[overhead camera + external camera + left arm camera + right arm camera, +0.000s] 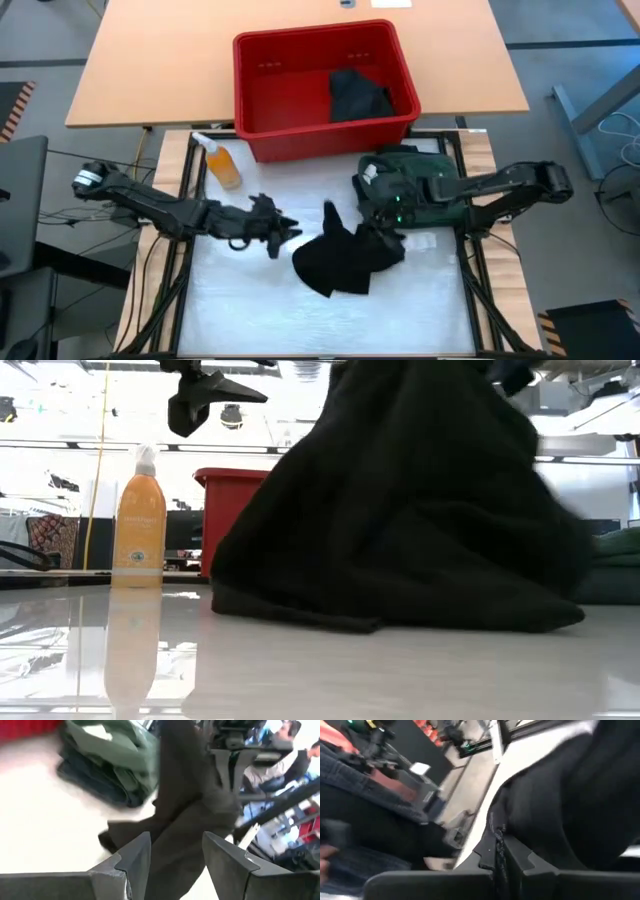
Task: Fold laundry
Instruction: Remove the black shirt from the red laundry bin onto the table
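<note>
Hanging in limp dark folds, a black garment (345, 258) is pinched in the right gripper (378, 228), its hem on the white table (250, 310); the left gripper (283, 232) hovers beside it, fingers apart; a red bin (290, 140) holds another black garment (357, 95); folded green shirts (415, 170) lie partly hidden under the right arm.

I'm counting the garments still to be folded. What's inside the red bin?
One dark garment lies crumpled against the right side of the red bin; the rest of its floor shows bare red. Whether anything lies beneath that garment cannot be seen.
</note>
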{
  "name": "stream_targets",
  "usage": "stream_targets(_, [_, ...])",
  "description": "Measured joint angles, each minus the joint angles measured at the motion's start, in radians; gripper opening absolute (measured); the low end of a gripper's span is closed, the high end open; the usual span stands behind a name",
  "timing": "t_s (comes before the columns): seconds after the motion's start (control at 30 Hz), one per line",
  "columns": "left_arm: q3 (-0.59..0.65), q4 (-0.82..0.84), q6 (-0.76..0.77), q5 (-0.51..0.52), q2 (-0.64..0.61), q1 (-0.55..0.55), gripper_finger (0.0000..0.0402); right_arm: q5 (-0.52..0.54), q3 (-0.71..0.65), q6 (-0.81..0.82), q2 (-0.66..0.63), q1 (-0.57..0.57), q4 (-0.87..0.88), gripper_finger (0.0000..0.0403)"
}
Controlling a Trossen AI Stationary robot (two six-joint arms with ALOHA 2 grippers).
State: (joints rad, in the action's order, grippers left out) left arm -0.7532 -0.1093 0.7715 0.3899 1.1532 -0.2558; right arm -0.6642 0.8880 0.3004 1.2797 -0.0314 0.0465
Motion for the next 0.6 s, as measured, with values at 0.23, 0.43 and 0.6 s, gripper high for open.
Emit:
stream_targets(0.23, [0.000, -0.014, 0.016, 0.022, 0.178, -0.025, 0.0170, 0.075, -0.103, 0.177, 0.001, 0.101, 0.159, 0.0082])
stream_targets(0.43, [0.000, -0.026, -0.119, -0.105, 0.291, -0.004, 0.0190, 0.152, -0.110, 0.327, 0.000, 0.180, 0.283, 0.0089])
stream_targets(0.6, [0.000, -0.029, -0.240, -0.166, 0.307, 0.002, 0.0209, 0.155, -0.088, 0.467, -0.005, 0.238, 0.284, 0.0091])
